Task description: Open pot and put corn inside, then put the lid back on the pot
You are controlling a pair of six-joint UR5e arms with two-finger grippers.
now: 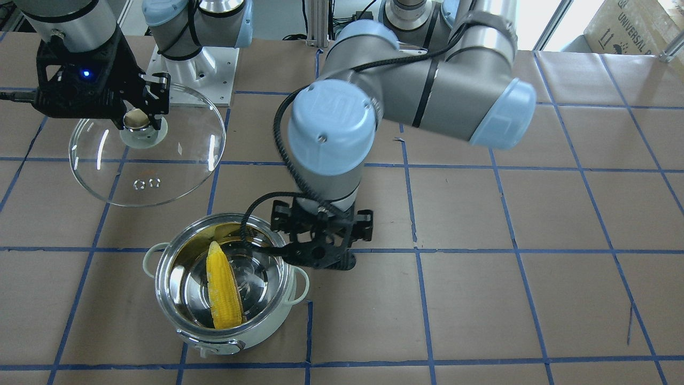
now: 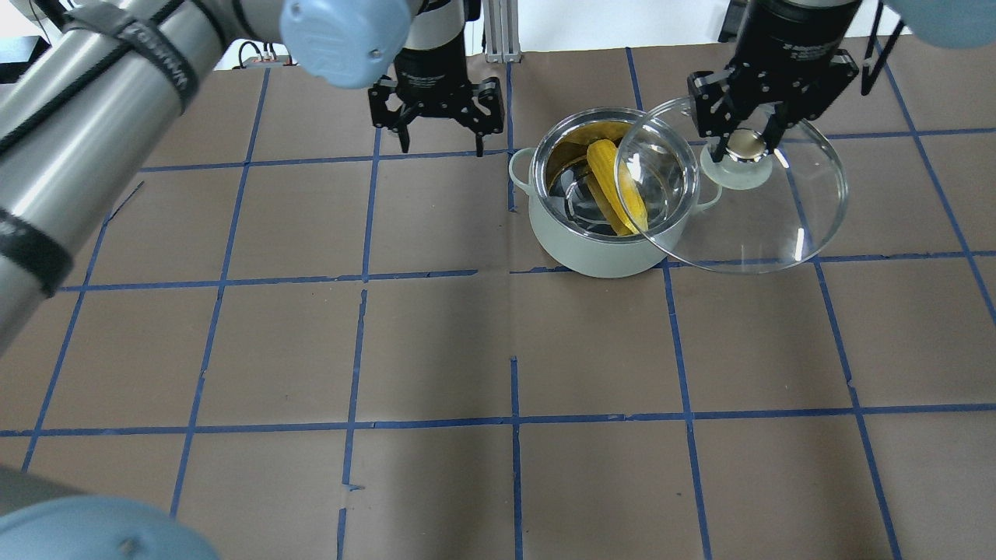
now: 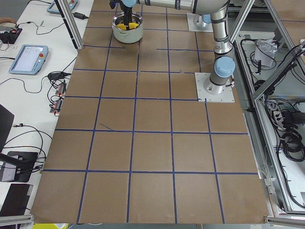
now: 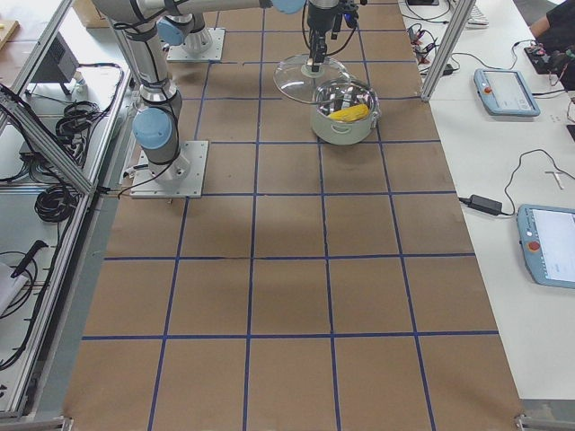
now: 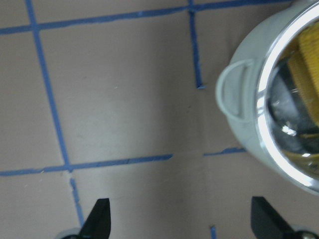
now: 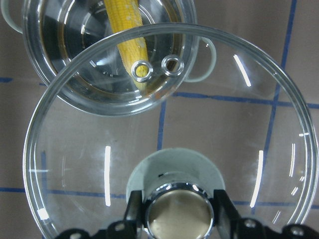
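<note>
Overhead exterior shows a blue-taped brown table (image 2: 436,350), right gripper (image 2: 747,145) clamping the lid (image 2: 786,214), left gripper (image 2: 442,149) apart.

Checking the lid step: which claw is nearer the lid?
Right. The right claw is shut on the lid by its knob; the left claw hangs open across the pot from it.

Overhead, front, two end views, wrist close-ups (all share pot (image 2: 603,250))

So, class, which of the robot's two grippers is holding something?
The right gripper: it is shut on the knob of the lid. The left gripper hangs open and empty beside the pot.
</note>
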